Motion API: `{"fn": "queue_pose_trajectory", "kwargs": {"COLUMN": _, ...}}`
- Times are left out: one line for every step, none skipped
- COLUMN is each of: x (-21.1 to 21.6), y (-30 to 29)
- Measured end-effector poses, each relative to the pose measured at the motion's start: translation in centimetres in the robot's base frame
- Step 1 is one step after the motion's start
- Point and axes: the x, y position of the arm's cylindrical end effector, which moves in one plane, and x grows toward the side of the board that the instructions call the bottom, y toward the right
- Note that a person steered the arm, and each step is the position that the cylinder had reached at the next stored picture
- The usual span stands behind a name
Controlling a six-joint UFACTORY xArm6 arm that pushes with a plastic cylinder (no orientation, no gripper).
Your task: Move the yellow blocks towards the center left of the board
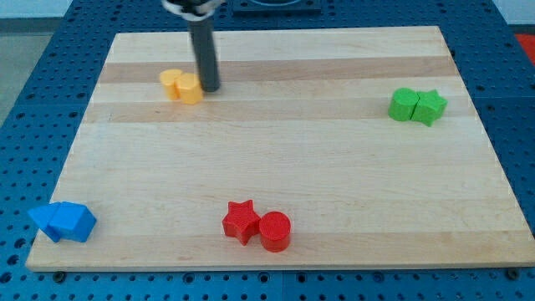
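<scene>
Two yellow blocks sit touching each other in the upper left part of the wooden board [276,159]: one [172,83] on the left and one [191,89] on the right; their shapes are hard to make out. My tip [209,89] stands right against the right side of the right yellow block. The dark rod rises from there to the view's top.
A green block [404,104] and a green star [430,106] sit together at the right. A red star [241,221] and a red cylinder [274,232] sit at the bottom middle. Two blue blocks [63,221] lie at the bottom left corner.
</scene>
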Motion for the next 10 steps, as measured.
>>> {"fn": "queue_pose_trajectory", "kwargs": {"x": 0.0, "y": -3.9}}
{"fn": "queue_pose_trajectory", "kwargs": {"x": -0.1, "y": -4.1}}
{"fn": "queue_pose_trajectory", "kwargs": {"x": -2.1, "y": -4.1}}
{"fn": "queue_pose_trajectory", "kwargs": {"x": -3.8, "y": -4.5}}
{"fn": "queue_pose_trajectory", "kwargs": {"x": -3.1, "y": -7.5}}
{"fn": "queue_pose_trajectory", "kwargs": {"x": -0.3, "y": -8.1}}
{"fn": "queue_pose_trajectory", "kwargs": {"x": 1.0, "y": -8.1}}
{"fn": "queue_pose_trajectory", "kwargs": {"x": 1.0, "y": -8.1}}
{"fn": "queue_pose_trajectory", "kwargs": {"x": 0.2, "y": -7.6}}
{"fn": "queue_pose_trajectory", "kwargs": {"x": -1.8, "y": -2.6}}
